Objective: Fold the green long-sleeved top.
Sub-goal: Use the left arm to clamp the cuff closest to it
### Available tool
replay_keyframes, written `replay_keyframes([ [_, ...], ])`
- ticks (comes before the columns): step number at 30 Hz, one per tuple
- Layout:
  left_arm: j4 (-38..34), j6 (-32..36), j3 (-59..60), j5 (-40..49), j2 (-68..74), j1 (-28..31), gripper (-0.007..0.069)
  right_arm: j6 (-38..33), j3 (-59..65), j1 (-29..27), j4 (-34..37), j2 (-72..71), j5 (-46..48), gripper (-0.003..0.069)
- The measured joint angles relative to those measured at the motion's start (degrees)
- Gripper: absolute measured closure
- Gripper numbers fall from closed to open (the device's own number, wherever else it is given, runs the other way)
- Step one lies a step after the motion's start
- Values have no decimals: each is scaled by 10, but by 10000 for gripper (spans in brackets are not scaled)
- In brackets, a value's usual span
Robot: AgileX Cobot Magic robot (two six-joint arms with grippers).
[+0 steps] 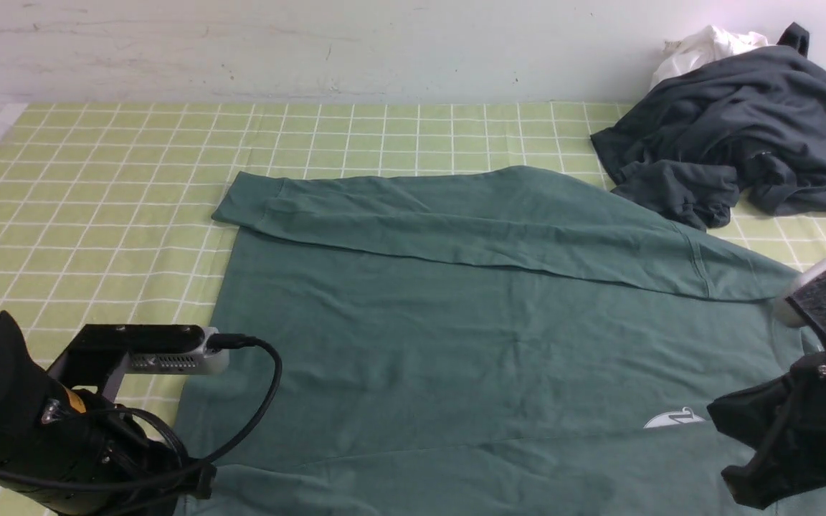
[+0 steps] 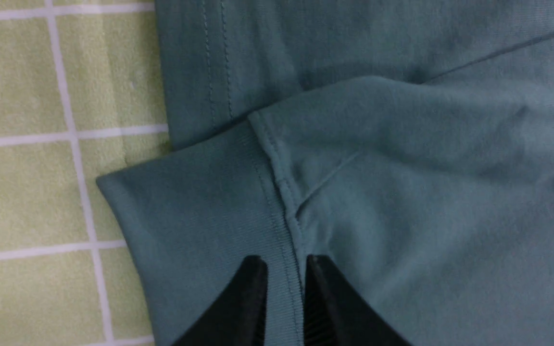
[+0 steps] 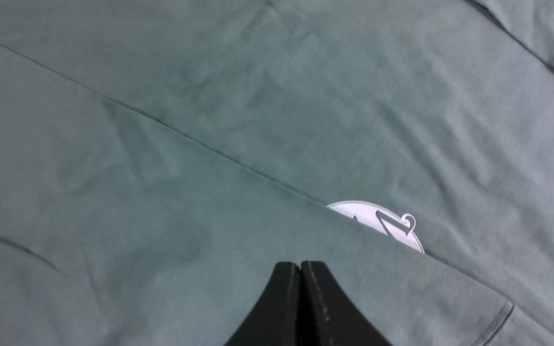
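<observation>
The green long-sleeved top (image 1: 456,322) lies spread flat on the checked cloth. Its far sleeve (image 1: 456,215) is folded across the body, with the cuff (image 1: 248,197) at the left. The near sleeve lies across the front edge. My left gripper (image 2: 284,269) is slightly open above the near sleeve's ribbed cuff (image 2: 200,216), at the cuff seam, next to the top's hem (image 2: 209,62). My right gripper (image 3: 301,269) is shut and empty, well above the fabric beside the white chest logo (image 3: 378,223), which a fold half covers. The logo also shows in the front view (image 1: 671,419).
A dark charcoal garment (image 1: 736,122) lies heaped at the back right, with a small white cloth (image 1: 707,46) behind it. The yellow-green checked cloth (image 1: 97,179) covers the table. A pale wall runs along the back.
</observation>
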Motion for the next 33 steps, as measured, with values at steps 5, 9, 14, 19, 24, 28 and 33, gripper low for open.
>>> replay_keyframes([
  [5, 2, -3, -2, -12, 18, 13, 333, 0, 0, 1, 14, 0, -12, 673],
  [9, 3, 2, -2, -11, 43, 63, 214, 0, 0, 1, 16, 0, -14, 671],
  [14, -20, 37, -10, -12, 83, 99, 223, 0, 0, 1, 17, 0, -20, 671],
  [19, -36, 52, -32, -14, 119, 100, 333, 0, 0, 1, 18, 0, -22, 671],
  [24, -36, 50, -45, -14, 122, 100, 529, 0, 0, 1, 21, 0, -22, 671],
  [28, -34, 50, -48, -10, 118, 100, 620, 0, 0, 1, 21, 0, -22, 671],
  [33, -26, 51, -48, 7, 112, 100, 617, 0, 0, 1, 21, 0, -22, 671],
])
